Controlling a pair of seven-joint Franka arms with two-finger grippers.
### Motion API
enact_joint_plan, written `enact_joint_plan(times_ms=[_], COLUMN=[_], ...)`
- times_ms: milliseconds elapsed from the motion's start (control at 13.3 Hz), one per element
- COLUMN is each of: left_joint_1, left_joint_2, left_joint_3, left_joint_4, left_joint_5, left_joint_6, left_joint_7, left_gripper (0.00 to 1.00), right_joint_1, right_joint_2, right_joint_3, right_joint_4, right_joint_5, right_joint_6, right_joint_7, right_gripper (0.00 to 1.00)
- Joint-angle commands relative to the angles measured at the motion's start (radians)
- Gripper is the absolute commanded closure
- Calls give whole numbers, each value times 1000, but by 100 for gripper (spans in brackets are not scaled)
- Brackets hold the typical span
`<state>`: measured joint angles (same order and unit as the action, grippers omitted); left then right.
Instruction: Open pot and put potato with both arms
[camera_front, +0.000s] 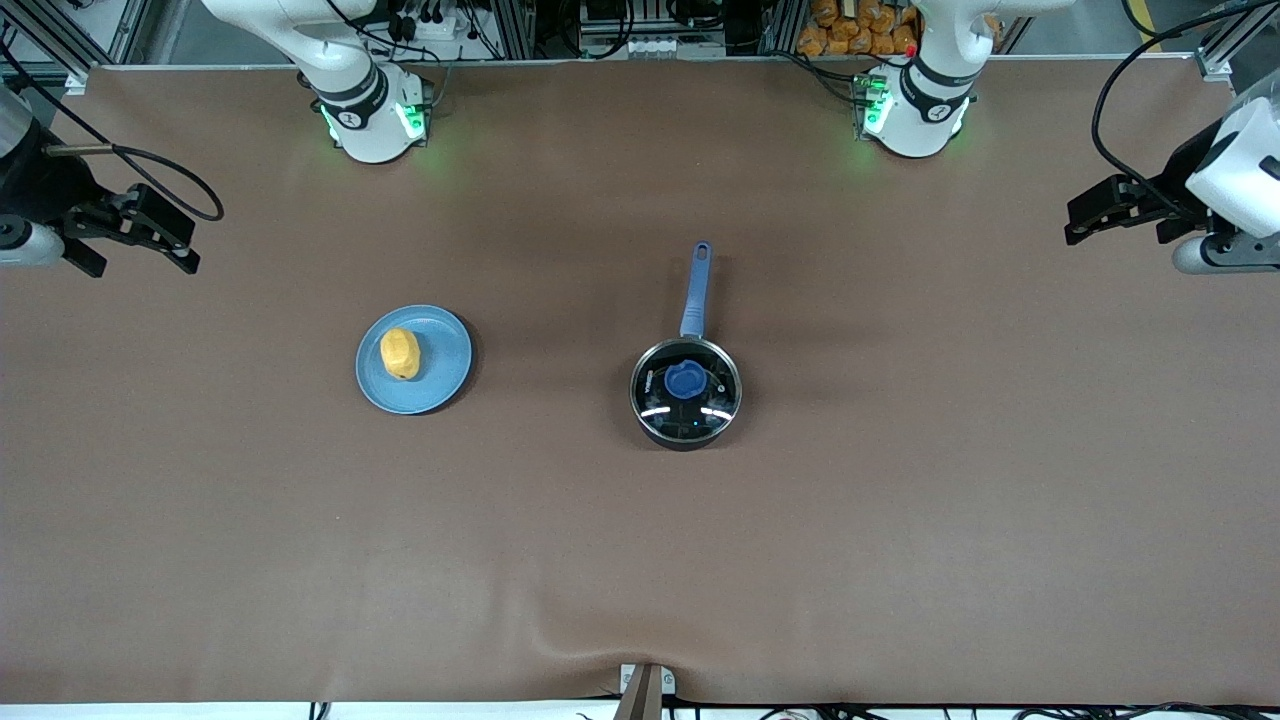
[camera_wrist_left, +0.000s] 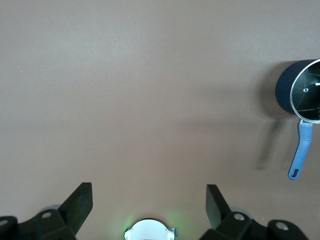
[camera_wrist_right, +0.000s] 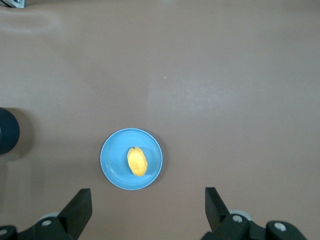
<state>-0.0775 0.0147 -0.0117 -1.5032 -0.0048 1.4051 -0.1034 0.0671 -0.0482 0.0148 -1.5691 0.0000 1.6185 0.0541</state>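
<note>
The black pot (camera_front: 686, 393) stands mid-table, its glass lid with blue knob (camera_front: 685, 380) on it and its blue handle (camera_front: 697, 290) pointing toward the robots' bases. The yellow potato (camera_front: 399, 353) lies on a light-blue plate (camera_front: 445, 375) toward the right arm's end. My right gripper (camera_front: 143, 262) hangs open and empty high over the right arm's end of the table. My left gripper (camera_front: 1115, 230) hangs open and empty over the left arm's end. The left wrist view shows its gripper (camera_wrist_left: 149, 200) and the pot (camera_wrist_left: 286, 92). The right wrist view shows its gripper (camera_wrist_right: 148, 202), the potato (camera_wrist_right: 137, 161) and the plate (camera_wrist_right: 114, 160).
A brown mat (camera_front: 900, 520) covers the table, with a wrinkle near the front camera's edge by a small clamp (camera_front: 645, 690). The two arm bases (camera_front: 375, 120) (camera_front: 915, 115) stand along the table's edge farthest from the front camera.
</note>
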Motion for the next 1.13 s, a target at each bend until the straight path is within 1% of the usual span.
enact_joint_plan(times_ms=[0, 602, 1053], left_joint_1=[4, 10, -4], left_joint_2=[7, 16, 37], left_joint_3=[-4, -4, -8], left_joint_4=[18, 12, 15], left_joint_5=[26, 39, 31], left_joint_6=[-5, -6, 8], left_joint_7=[-5, -2, -9], left_gripper=[0, 0, 0], right_joint_1=[-7, -9, -9], right_joint_2=[7, 7, 7], right_joint_3=[5, 4, 4], right_joint_4=[18, 18, 18], right_joint_5=[-12, -12, -12], right_joint_6=[-5, -6, -6], right_joint_7=[10, 10, 10], right_gripper=[0, 0, 0])
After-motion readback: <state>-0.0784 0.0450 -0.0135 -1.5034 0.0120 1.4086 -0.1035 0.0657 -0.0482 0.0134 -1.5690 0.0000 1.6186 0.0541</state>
